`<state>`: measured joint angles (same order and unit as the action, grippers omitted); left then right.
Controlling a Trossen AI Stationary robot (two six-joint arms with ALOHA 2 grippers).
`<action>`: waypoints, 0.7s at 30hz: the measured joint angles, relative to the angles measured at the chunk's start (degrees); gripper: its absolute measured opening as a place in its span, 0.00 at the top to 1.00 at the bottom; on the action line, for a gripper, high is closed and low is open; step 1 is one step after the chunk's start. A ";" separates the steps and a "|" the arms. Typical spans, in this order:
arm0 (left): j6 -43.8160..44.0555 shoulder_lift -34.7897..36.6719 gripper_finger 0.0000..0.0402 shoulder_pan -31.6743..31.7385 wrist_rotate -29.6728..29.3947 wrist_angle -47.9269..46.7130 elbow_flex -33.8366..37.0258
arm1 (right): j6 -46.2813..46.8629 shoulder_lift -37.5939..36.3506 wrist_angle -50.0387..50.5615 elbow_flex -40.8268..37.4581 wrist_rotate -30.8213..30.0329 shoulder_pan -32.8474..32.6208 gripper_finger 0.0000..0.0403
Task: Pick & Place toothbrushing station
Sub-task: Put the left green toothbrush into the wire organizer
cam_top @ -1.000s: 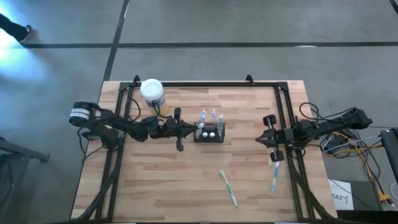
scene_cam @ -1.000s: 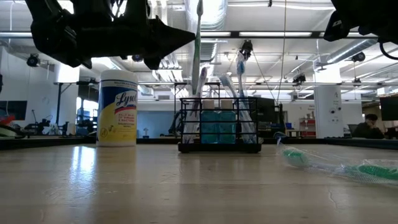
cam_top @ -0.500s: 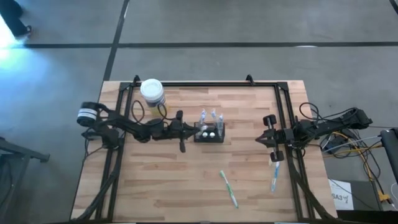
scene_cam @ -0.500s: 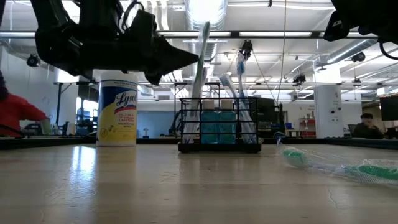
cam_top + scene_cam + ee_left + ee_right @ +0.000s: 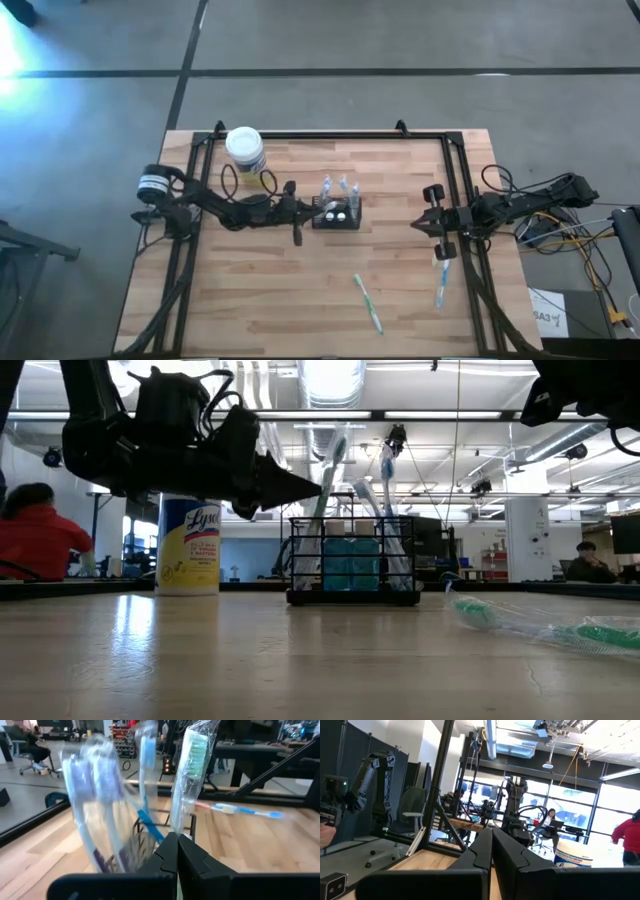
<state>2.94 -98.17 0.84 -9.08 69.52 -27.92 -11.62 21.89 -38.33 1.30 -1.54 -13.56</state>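
Observation:
The toothbrushing station [image 5: 336, 214] [image 5: 352, 568] is a small black slotted box standing on the table's middle, with several wrapped toothbrushes upright in it. My left gripper [image 5: 316, 208] [image 5: 318, 485] [image 5: 177, 838] is at the station's left side, above its rim. It is shut on a green-headed toothbrush [image 5: 189, 765] [image 5: 328, 470] in a clear wrapper. My right gripper [image 5: 428, 222] [image 5: 490, 833] waits shut at the table's right edge, holding nothing. My left gripper pinches the wrapped toothbrush's shaft [image 5: 176, 822], below the bristle head, between its two fingers. The fingers lie level, coming from the table's left, across the brush. The brush stands head up, its top tipped toward the table's right. Its lower part [image 5: 308, 550] shows inside the station's frame.
A white-lidded yellow wipes jar [image 5: 245, 150] [image 5: 189, 535] stands at the far left. Three wrapped toothbrushes lie loose on the table: a green one [image 5: 367, 303] [image 5: 540, 625] near the front, and a blue one and a red-handled one at the right. People sit in the room beyond.
My left gripper has gone down and a little toward the table's right, onto the station, still shut. The toothbrush it holds has sunk with it. The brush has tipped from upright to leaning, its head now toward the table's right.

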 joint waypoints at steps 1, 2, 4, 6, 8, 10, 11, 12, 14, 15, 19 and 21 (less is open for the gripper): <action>0.00 -0.41 1.00 0.06 -0.04 0.00 0.00 | 0.00 0.01 0.00 0.00 0.00 0.00 0.98; 0.04 -0.79 1.00 0.08 -0.09 -0.02 0.00 | 0.00 0.02 0.00 0.00 0.00 -0.02 0.98; 0.21 -1.62 1.00 0.18 -0.26 0.28 0.00 | 0.00 0.00 0.00 0.00 0.00 0.00 0.98; 0.44 -2.29 1.00 0.24 -0.35 0.44 0.00 | 0.00 0.00 0.00 0.00 0.01 -0.01 0.98; 0.52 -2.80 1.00 0.24 -0.57 0.68 0.00 | 0.00 0.00 0.02 0.00 0.00 0.00 0.98; 0.56 -3.37 1.00 0.24 -0.71 1.00 -0.06 | 0.00 0.02 0.02 0.00 0.00 -0.01 0.98; 0.57 -3.56 1.00 0.24 -0.74 0.96 -0.10 | 0.00 0.02 0.02 0.00 0.00 -0.02 0.98; 0.57 -3.81 1.00 0.24 -0.75 0.99 -0.11 | 0.00 0.03 0.02 0.00 0.00 -0.01 0.98; 0.57 -4.04 0.99 0.24 -0.77 0.98 -0.13 | 0.00 0.02 0.04 0.00 0.02 -0.02 0.98; 0.57 -4.14 0.99 0.24 -0.76 0.98 -0.13 | 0.00 0.02 0.04 0.00 0.00 -0.02 0.98; 1.30 -4.04 0.97 0.24 -0.70 0.62 -0.13 | 0.00 0.02 0.04 0.00 0.01 0.00 0.98; 1.92 -3.90 0.95 0.22 -0.49 0.01 -0.02 | 0.00 0.02 0.04 0.00 0.00 -0.01 0.98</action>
<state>4.86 -102.07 1.06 -9.57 69.53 -27.94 -11.62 21.91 -38.28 1.30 -1.54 -13.57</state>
